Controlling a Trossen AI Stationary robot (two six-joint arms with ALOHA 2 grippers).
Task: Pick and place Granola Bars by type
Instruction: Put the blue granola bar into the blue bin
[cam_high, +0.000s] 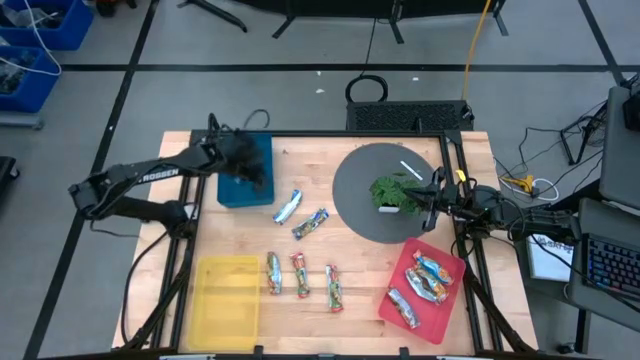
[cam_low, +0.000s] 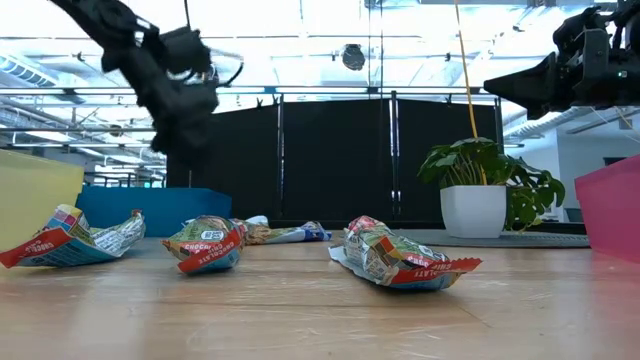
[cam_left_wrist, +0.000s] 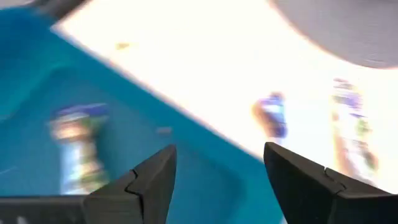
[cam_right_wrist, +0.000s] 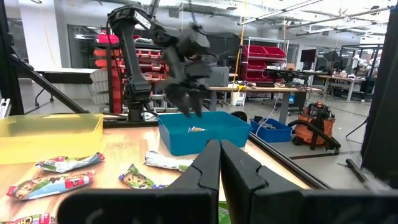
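Observation:
My left gripper is open and empty, hovering above the blue tray at the table's far left. One silver-blue bar lies inside that tray. Two more silver-blue bars lie on the wood just right of the tray. Three red-green bars lie in a row near the table's front, beside the yellow tray. Silver-orange bars lie in the red tray. My right gripper is shut and waits above the dark round plate.
A green leafy plant in a white pot stands on the dark round plate, right by my right gripper. Bare wood shows in the table's middle and along the far edge. The table's metal frame runs along its left and right sides.

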